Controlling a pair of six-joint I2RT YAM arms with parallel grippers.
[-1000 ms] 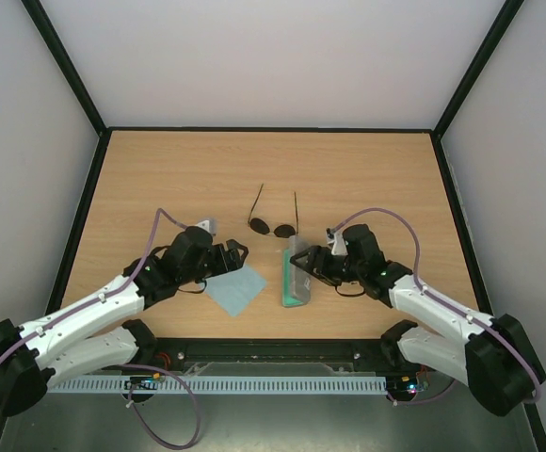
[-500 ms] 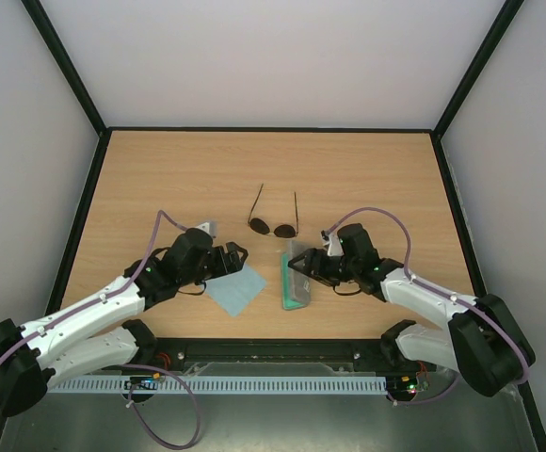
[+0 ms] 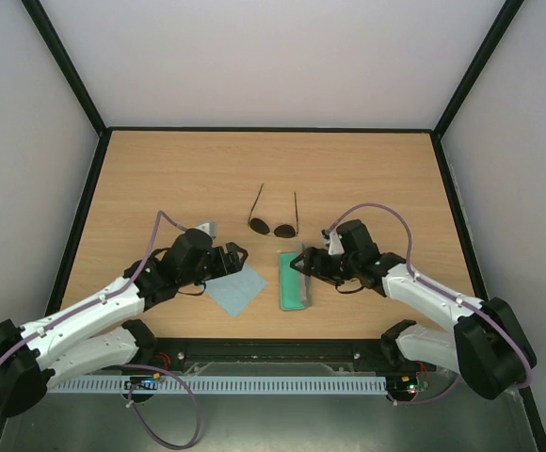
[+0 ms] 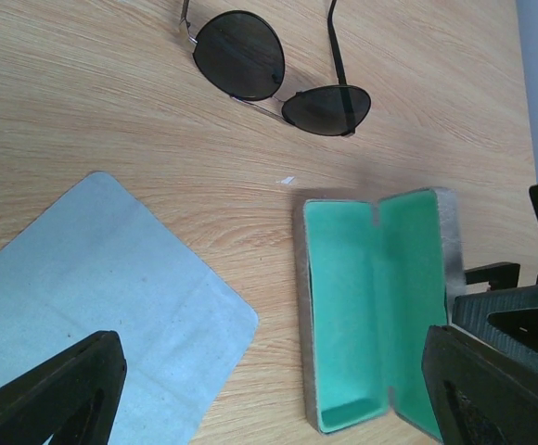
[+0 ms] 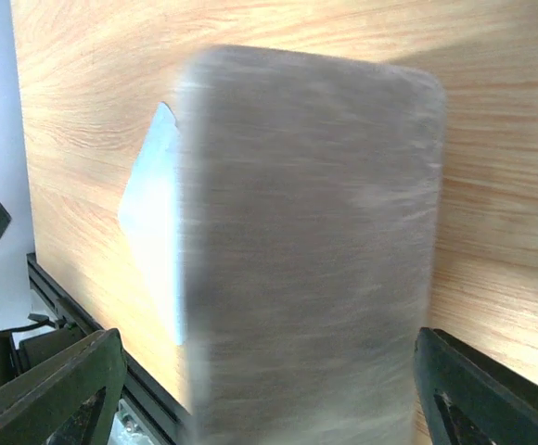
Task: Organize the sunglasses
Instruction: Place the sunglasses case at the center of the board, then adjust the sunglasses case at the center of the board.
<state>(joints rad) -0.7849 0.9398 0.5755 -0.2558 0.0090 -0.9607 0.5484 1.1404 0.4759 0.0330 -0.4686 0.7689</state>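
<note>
The sunglasses point(image 3: 273, 226), with round dark lenses and a thin wire frame, lie unfolded on the table, lenses toward me. They also show at the top of the left wrist view point(image 4: 278, 79). The grey case point(image 3: 295, 281) lies open just in front of them, its green lining point(image 4: 366, 306) showing. My right gripper point(image 3: 300, 265) is open at the case's right side. Its fingers point(image 5: 46, 389) straddle the blurred grey lid point(image 5: 306, 250). My left gripper point(image 3: 237, 252) is open and empty above the light blue cloth point(image 3: 236, 289).
The cloth point(image 4: 93, 287) lies flat left of the case, with bare wood between them. A black rail runs along the table's near edge point(image 3: 273, 345). Black frame posts and pale walls enclose the table on the other sides.
The case lid has swung further open, so more green lining faces up. My right gripper has shifted slightly with it. The left arm and the sunglasses have not moved.
</note>
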